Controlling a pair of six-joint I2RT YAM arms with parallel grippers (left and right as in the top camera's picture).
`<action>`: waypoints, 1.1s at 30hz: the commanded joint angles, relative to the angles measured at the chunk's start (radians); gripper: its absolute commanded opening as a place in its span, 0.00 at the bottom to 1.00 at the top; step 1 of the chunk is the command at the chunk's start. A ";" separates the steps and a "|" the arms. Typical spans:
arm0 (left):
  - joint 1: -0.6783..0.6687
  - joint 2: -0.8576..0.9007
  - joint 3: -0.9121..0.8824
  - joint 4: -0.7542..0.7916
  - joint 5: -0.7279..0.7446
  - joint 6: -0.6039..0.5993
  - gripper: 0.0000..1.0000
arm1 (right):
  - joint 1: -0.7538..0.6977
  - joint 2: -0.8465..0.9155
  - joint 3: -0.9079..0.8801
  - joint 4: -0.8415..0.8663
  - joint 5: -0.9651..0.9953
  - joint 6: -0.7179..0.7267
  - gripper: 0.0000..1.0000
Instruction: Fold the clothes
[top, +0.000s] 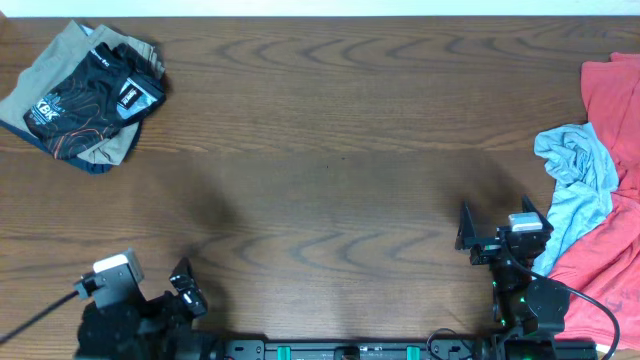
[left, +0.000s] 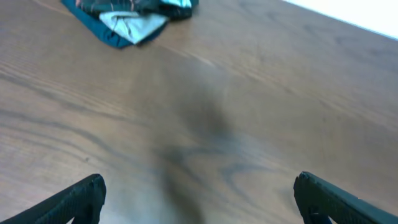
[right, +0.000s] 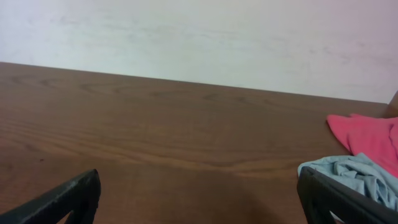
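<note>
A folded black jersey with white lettering and orange lines lies on a tan garment at the table's far left corner; its edge shows in the left wrist view. A red garment and a crumpled pale blue-grey garment lie at the right edge; both show in the right wrist view, the red one and the blue-grey one. My left gripper is open and empty at the front left. My right gripper is open and empty, just left of the blue-grey garment.
The wooden table spans the view. A white wall lies beyond its far edge. The arm bases and a black rail sit along the front edge.
</note>
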 joint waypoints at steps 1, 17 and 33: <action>0.031 -0.094 -0.114 0.063 -0.019 0.019 0.98 | 0.004 -0.006 -0.001 -0.003 -0.004 -0.016 0.99; 0.045 -0.257 -0.690 1.109 -0.016 0.130 0.98 | 0.004 -0.006 -0.001 -0.003 -0.004 -0.016 0.99; 0.045 -0.257 -0.887 1.104 0.158 0.140 0.98 | 0.004 -0.006 -0.001 -0.003 -0.004 -0.016 0.99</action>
